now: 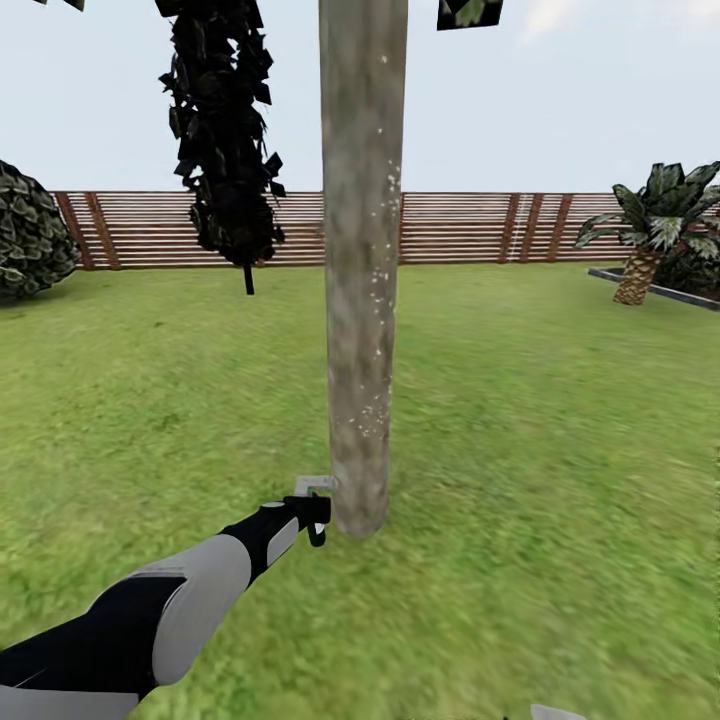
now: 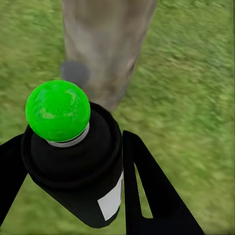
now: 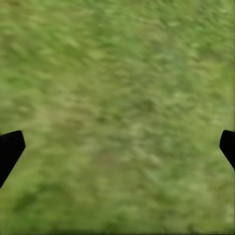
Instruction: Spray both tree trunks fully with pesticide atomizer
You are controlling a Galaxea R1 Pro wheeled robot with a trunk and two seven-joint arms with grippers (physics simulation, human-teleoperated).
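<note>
Left gripper (image 2: pixel 73 196) is clamping the pesticide atomizer (image 2: pixel 73 156) between its two dark fingers (image 2: pixel 147 191), jaws closed down to the width of the black bottle body, whitish label facing the camera and a bright green round cap sitting on top. Seen from the head, the left gripper (image 1: pixel 312 515) is reaching low, and the atomizer's (image 1: pixel 312 487) light grey head is poking just above the fingers, pointing at the tree trunk (image 1: pixel 362 270) directly ahead and very close to the bark near its foot. White specks are dotting the trunk from roughly mid-height downward, thickest along the side facing away from the arm; the upper stretch is looking barer, so coverage is likely partial. Judgement: the spraying step is under way on this trunk, and doing it well is probably meaning keeping the nozzle squared to the bark, holding a small gap rather than touching, and sweeping upward and around so no band gets skipped. Right gripper (image 3: pixel 117 147) is hanging over the grass (image 3: pixel 117 98), fingertips spread wide apart at the frame edges, holding nothing. A wood fence (image 1: pixel 470 228) is running well beyond the trunk.
</note>
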